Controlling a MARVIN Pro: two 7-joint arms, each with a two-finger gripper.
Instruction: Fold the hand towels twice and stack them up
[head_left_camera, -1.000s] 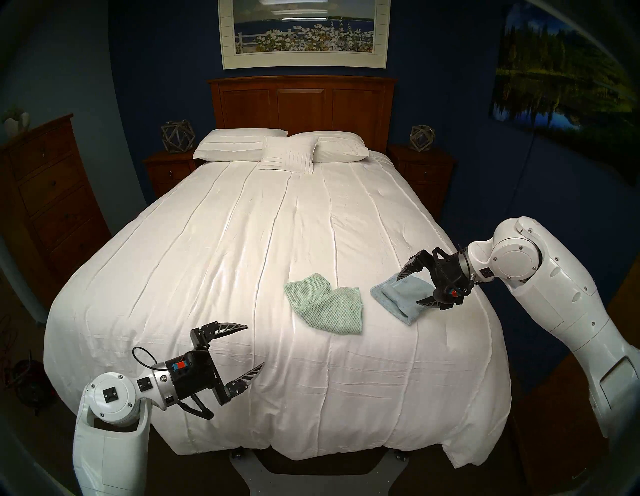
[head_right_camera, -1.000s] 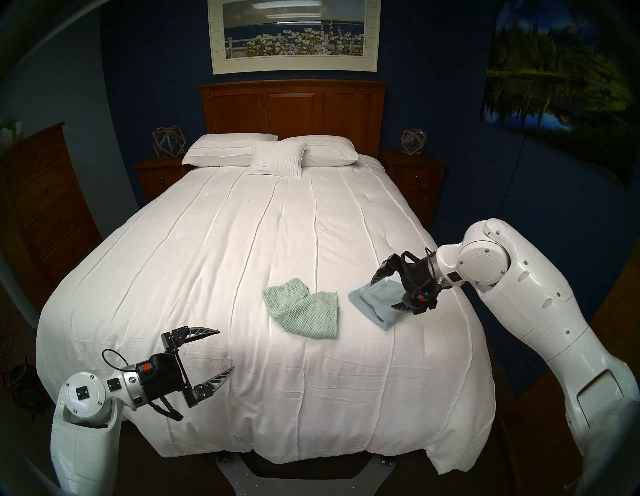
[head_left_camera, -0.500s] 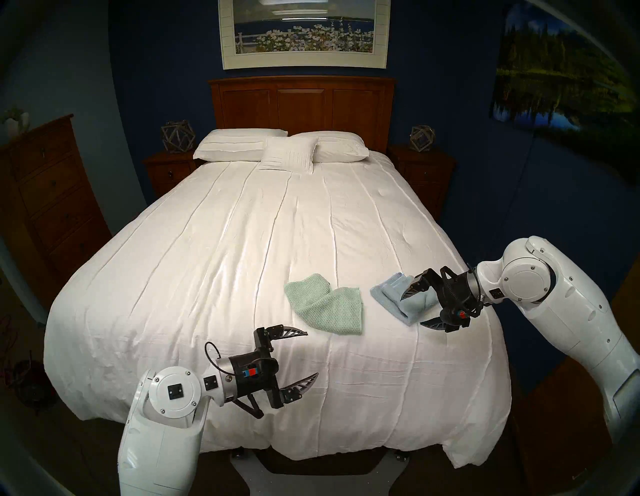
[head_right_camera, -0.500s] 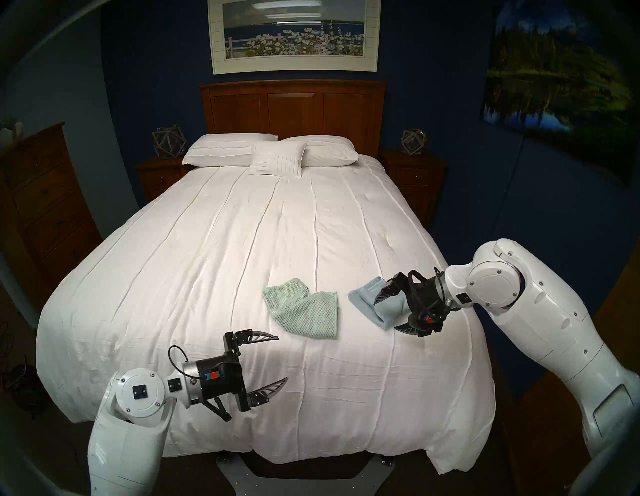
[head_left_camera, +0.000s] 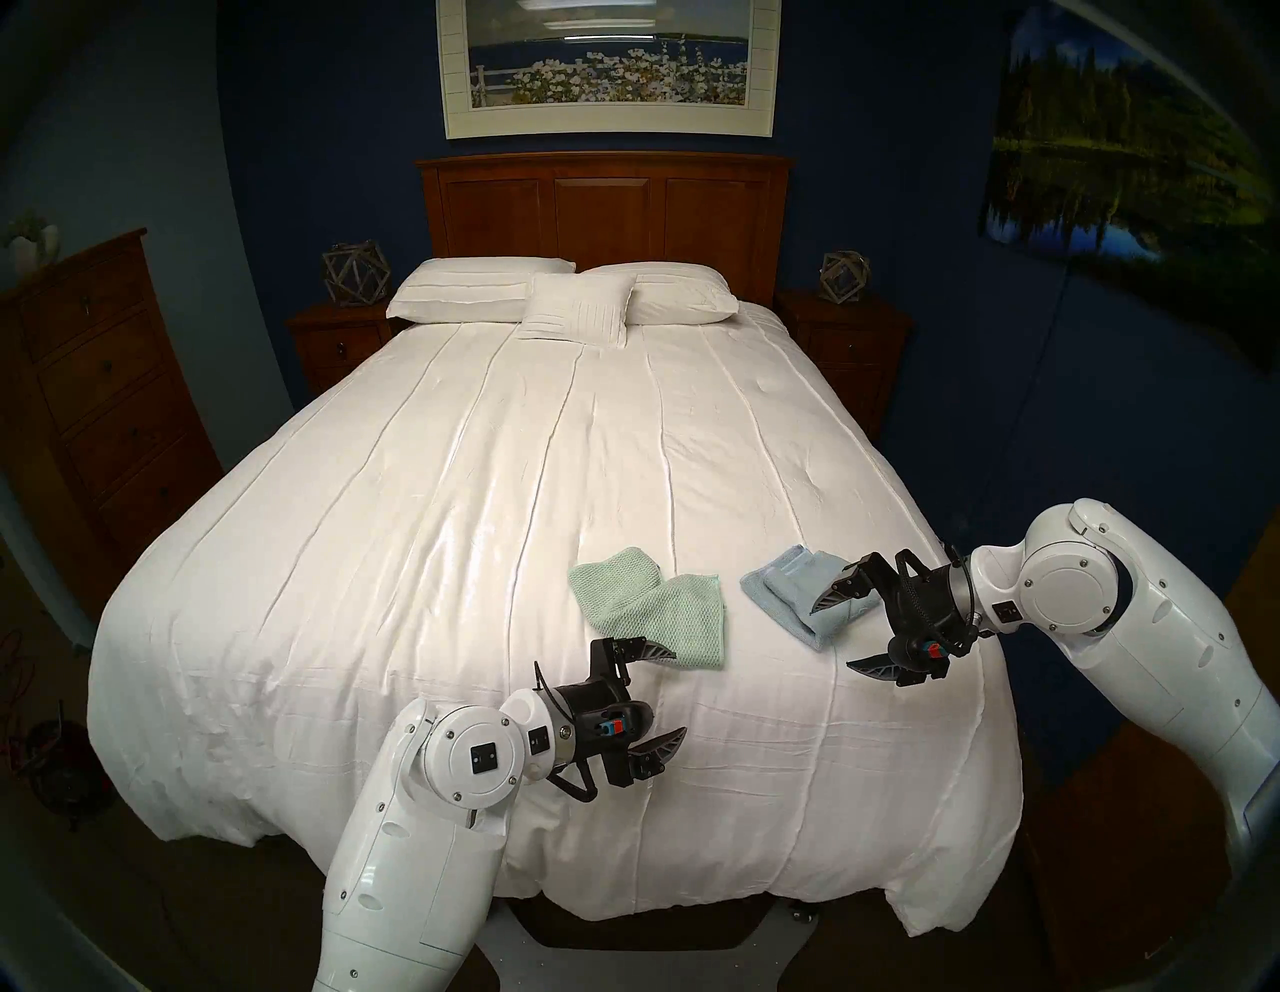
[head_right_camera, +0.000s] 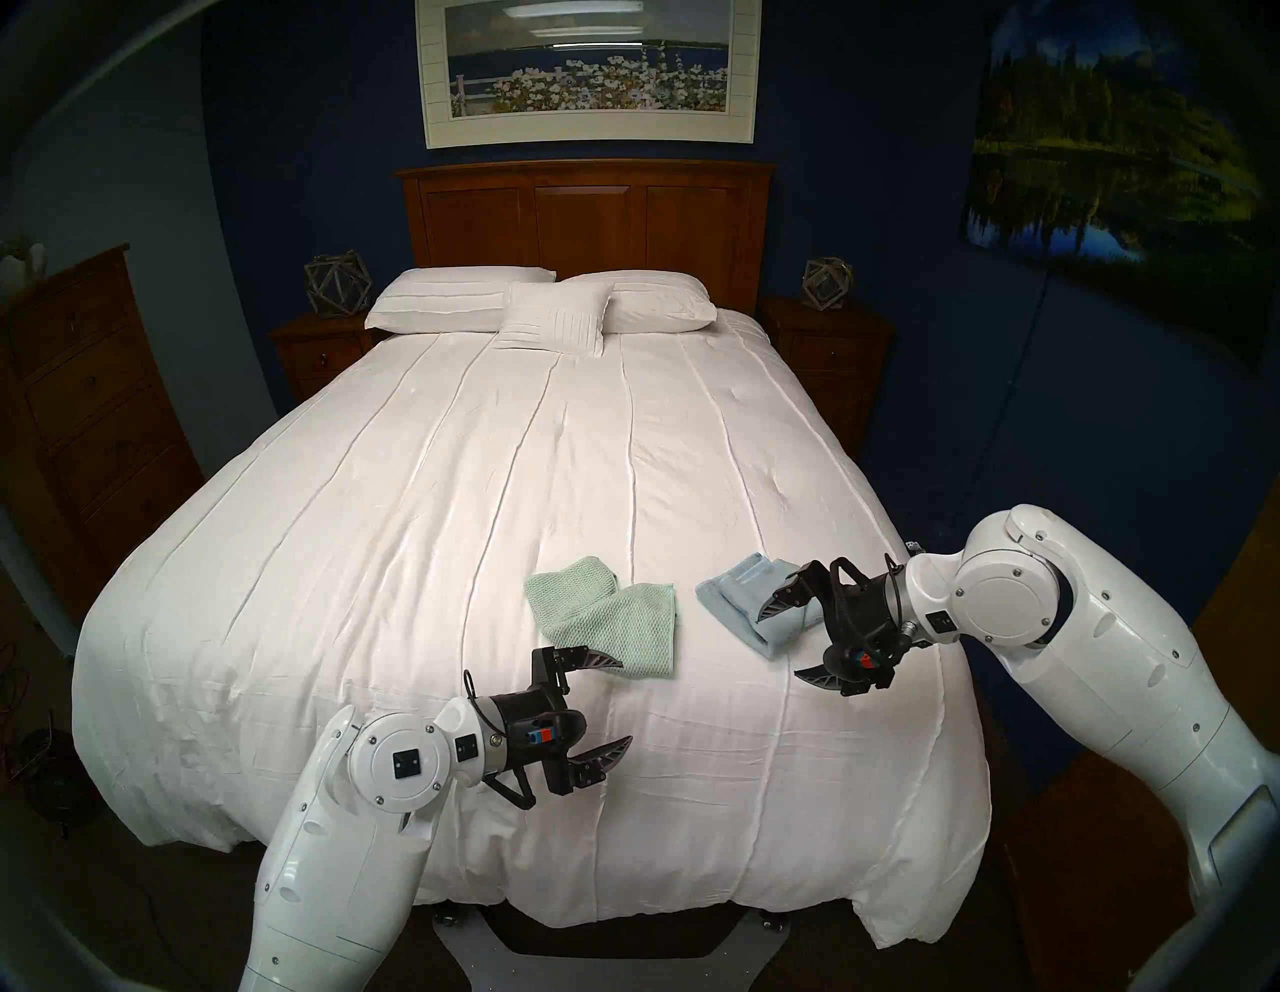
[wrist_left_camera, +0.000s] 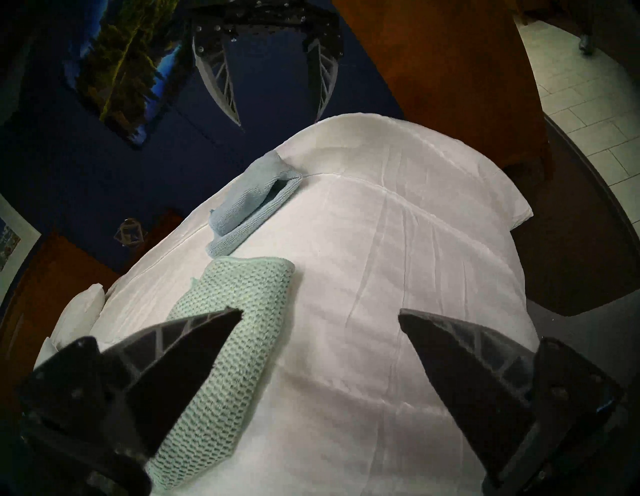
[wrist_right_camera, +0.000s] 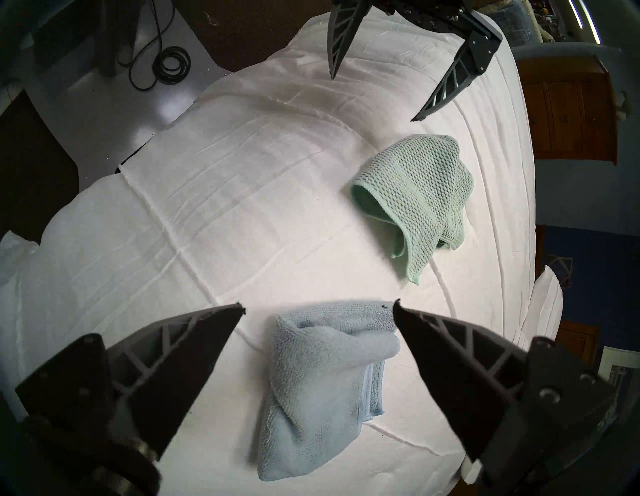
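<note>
Left gripper (head_left_camera: 677, 693) is spread about as wide as it goes with nothing in it, hanging low over the near end of the white bedspread (head_left_camera: 429, 526). The mint green waffle towel (head_left_camera: 651, 609) sits right off its upper finger: in the head views that fingertip overlaps the towel's near corner, and from the left wrist camera the towel (wrist_left_camera: 228, 332) runs along behind one finger while the other finger has only bare bedspread under it. Can't tell if the tip actually touches the cloth or just floats above it. That green towel is a loose, lumpy fold, kind of a V shape, nowhere near tidy. Right gripper (head_left_camera: 831, 634) is also wide open and empty, hovering over the light blue terry towel (head_left_camera: 789, 589) near the bed's right edge. From the right wrist camera the blue towel (wrist_right_camera: 311, 381) lies squarely between and below the two fingers, folded over into a thick bundle with layered edges showing on one side, and neither finger pinches it. Both towels lie on the bedspread side by side, near each other but apart, green one out beyond the right gripper's fingertips toward the left gripper. Not stacked yet.
</note>
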